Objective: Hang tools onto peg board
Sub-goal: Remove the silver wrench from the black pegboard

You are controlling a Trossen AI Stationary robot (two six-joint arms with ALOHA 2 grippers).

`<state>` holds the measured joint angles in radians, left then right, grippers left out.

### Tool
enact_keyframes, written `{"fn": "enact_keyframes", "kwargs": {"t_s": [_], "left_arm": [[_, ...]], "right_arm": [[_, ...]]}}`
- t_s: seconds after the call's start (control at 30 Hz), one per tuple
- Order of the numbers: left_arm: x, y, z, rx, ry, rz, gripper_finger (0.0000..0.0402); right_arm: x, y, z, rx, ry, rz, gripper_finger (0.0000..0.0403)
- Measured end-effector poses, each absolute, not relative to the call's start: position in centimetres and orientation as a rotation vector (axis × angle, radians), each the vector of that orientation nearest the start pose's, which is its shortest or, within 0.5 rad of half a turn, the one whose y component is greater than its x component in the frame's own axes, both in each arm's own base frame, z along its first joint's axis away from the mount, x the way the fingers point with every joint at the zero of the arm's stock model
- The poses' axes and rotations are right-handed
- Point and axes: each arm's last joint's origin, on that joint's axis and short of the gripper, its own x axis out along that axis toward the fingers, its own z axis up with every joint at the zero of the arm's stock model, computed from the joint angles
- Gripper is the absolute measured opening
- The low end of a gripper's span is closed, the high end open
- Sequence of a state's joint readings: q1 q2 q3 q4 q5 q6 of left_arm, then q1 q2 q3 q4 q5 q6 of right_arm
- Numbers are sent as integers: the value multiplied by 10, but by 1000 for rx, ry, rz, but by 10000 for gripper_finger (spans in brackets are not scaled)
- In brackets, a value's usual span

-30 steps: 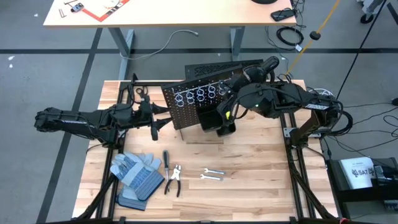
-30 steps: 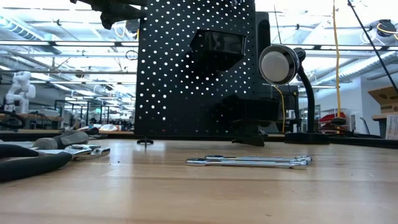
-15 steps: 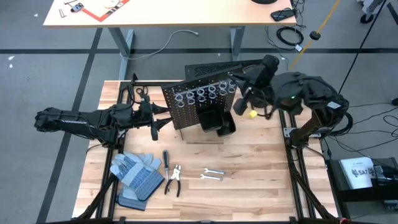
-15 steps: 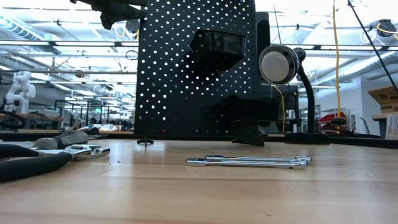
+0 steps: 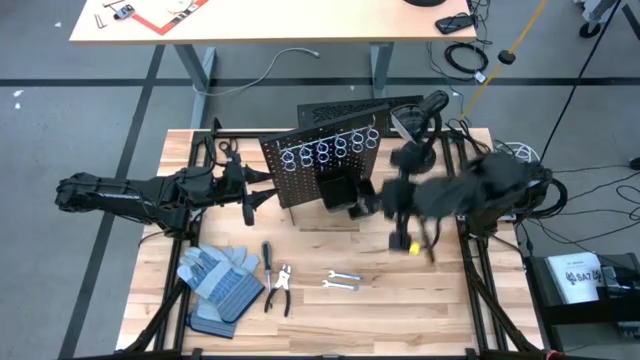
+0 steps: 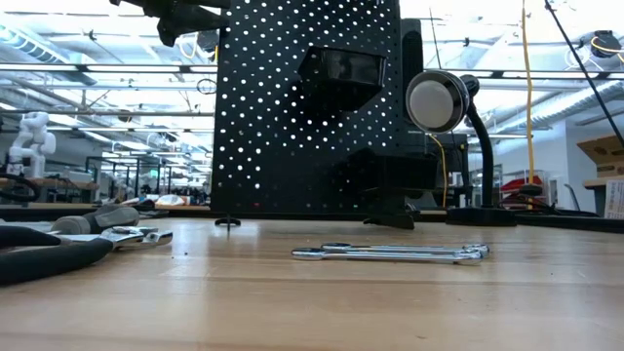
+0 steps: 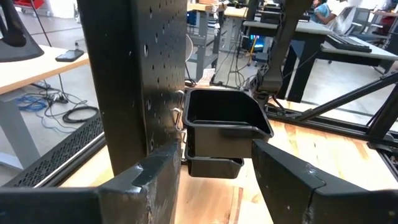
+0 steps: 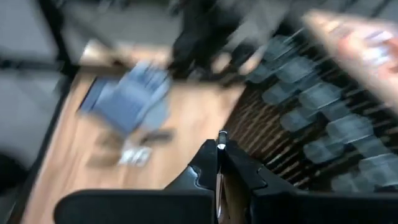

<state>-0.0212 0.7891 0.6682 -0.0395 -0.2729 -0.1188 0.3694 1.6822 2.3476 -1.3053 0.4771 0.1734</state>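
We see the peg board (image 5: pixel 325 165) standing upright near the far middle of the table (image 5: pixel 420 300), its row of silver ring holders (image 5: pixel 330 150) along the top and small black bins (image 5: pixel 345 192) below them. Our left gripper (image 5: pixel 250 198) hovers just beside the board's left edge; in the left wrist view its two fingers (image 7: pixel 149 180) are spread wide apart with nothing between them, flanking the edge of the board and one black bin (image 7: pixel 225 118).

Our right gripper (image 5: pixel 405 235) shows blurred above the table, just right of the bins and in front of the board. In the right wrist view its fingers (image 8: pixel 205 165) sit pressed together; we cannot tell whether anything thin is pinched there.

The tools lie on the near part of the table, well apart from both grippers. The screwdriver (image 5: pixel 267 255) and the pliers (image 5: pixel 280 288) rest side by side just right of the work gloves (image 5: pixel 220 280). Two small silver wrenches (image 5: pixel 342 281) lie a little apart from each other a little farther right, between the pliers and the right gripper but nearer the table's front. In the low view the wrenches (image 6: pixel 390 253) lie flat on the wood, in front of the board (image 6: pixel 307 107).
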Motion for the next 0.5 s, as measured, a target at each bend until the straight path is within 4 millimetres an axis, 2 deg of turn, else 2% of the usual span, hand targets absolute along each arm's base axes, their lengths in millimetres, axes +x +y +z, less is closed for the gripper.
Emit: {"fn": "enact_keyframes", "kwargs": {"t_s": [0.13,0.3,0.4,0.5], "left_arm": [[179,4,306,-94,144,260,206],[179,4,306,-101,136,260,206],[179,4,306,-102,134,260,206],[179,4,306,-102,134,260,206]], "right_arm": [[280,115,475,-88,800,-63,0],[315,158,421,-73,1070,77,0],[339,180,383,-80,1200,133,0],[363,193,338,-122,1339,106,0]]}}
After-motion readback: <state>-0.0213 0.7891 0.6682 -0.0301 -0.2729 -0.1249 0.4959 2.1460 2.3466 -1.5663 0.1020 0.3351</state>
